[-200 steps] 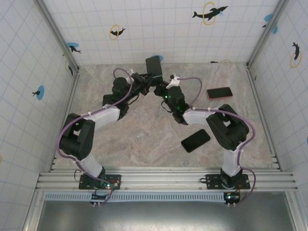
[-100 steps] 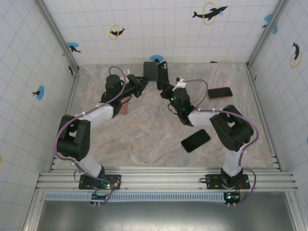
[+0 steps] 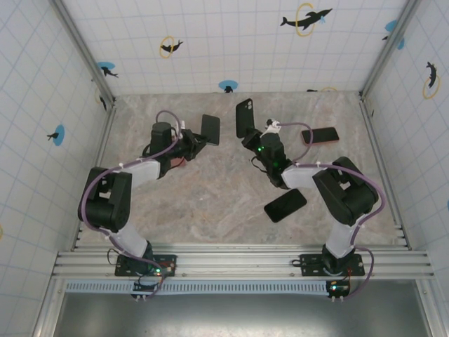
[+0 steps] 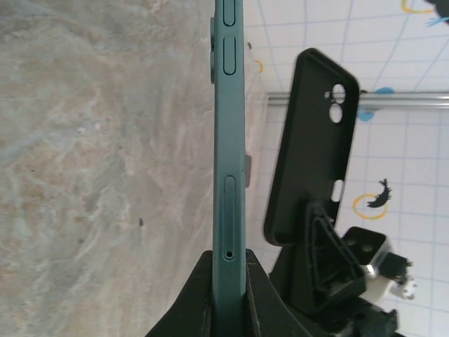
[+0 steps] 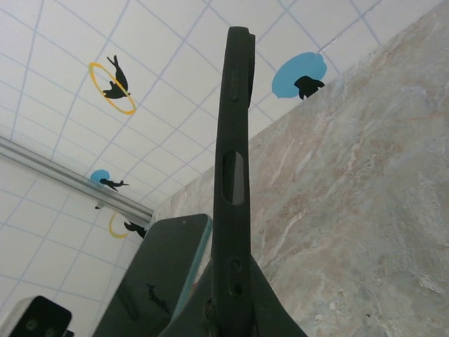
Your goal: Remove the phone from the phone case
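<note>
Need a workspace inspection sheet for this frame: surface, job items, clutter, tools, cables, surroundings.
Surface: marbled tabletop, no spills seen.
Job's things: teal phone and black case apart, both held off the table; the case's camera cut-out shows empty.
Clutter: dark phone flat beside the right arm; red-edged phone flat at far right.
Grippers: left tool shut on the teal phone's edge; right tool shut on the black case.
Cables: purple cables looped along both arms.
Surroundings: tiled walls with dolphin stickers.
</note>
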